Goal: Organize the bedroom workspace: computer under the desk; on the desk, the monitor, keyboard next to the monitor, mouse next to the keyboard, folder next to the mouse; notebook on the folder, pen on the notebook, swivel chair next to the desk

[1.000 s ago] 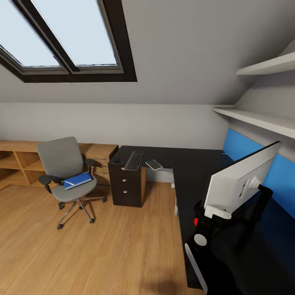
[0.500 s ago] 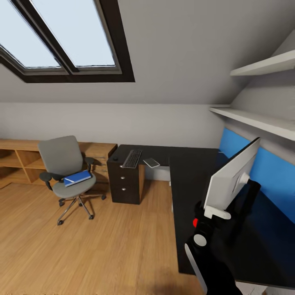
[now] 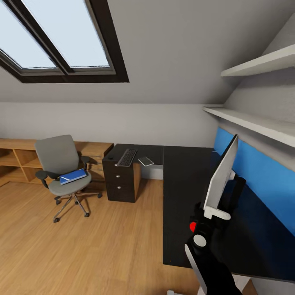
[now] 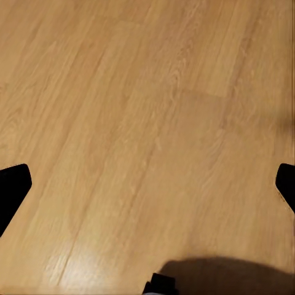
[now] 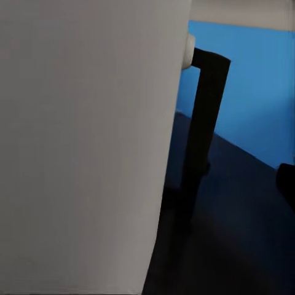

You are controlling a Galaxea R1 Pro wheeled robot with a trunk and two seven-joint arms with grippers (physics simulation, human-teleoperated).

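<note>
right gripper (image 3: 213, 213) clamped on the white back edge of the monitor (image 3: 221, 178) over the desk (image 3: 184, 192); keyboard (image 3: 126, 157), mouse (image 3: 110, 157), notebook (image 3: 145, 161) on its far wing; folder (image 3: 73, 176) on the swivel chair (image 3: 61, 168); left wrist: left gripper (image 4: 147, 190) fingers spread wide above wooden floor (image 4: 147, 123); right wrist: monitor back (image 5: 86, 141) up close, its black arm (image 5: 203, 129) beside a blue wall panel (image 5: 258, 92)

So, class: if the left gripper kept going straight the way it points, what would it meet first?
Probably the wooden floor: the left wrist view looks straight at bare boards, with nothing between the left gripper fingertips and them. Depth is unclear.
</note>
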